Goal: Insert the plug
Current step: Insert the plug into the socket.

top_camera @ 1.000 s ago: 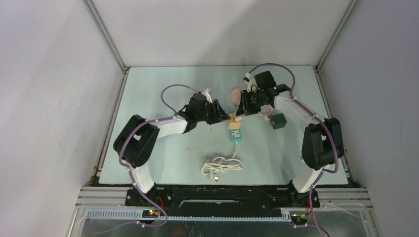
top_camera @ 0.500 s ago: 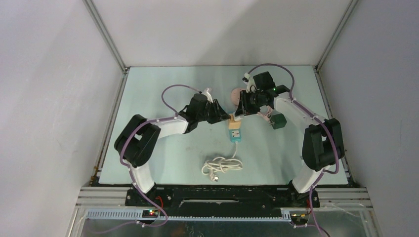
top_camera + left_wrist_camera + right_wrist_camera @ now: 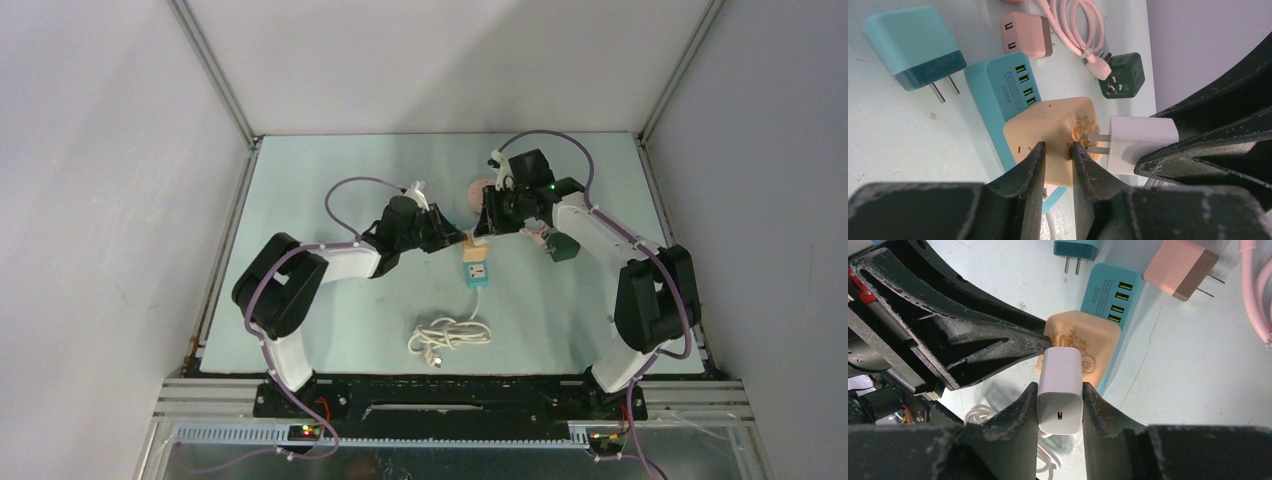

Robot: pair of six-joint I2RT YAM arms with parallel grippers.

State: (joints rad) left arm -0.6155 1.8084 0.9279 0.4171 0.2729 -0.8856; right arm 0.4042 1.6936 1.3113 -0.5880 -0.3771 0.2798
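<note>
A beige cube socket (image 3: 1048,130) sits over the middle of a teal power strip (image 3: 993,95). My left gripper (image 3: 1058,147) is part open at the cube's corner. My right gripper (image 3: 1060,390) is shut on a white plug (image 3: 1060,385), held level. In the left wrist view the white plug (image 3: 1140,142) has its two prongs against the cube's patterned face, with most of their length showing. In the top view both grippers, left (image 3: 452,240) and right (image 3: 484,230), meet at the cube (image 3: 468,240) in the middle of the table.
A teal charger (image 3: 913,45), a pink charger (image 3: 1025,32), a pink cable (image 3: 1073,25) and a dark green cube socket (image 3: 1122,75) lie near the strip. A coiled white cable (image 3: 448,335) lies nearer the bases. Walls enclose the table on three sides.
The right wrist has shifted a little to the left toward the cube. The left arm has moved slightly. The left gripper has closed further, and the right gripper keeps its hold.
</note>
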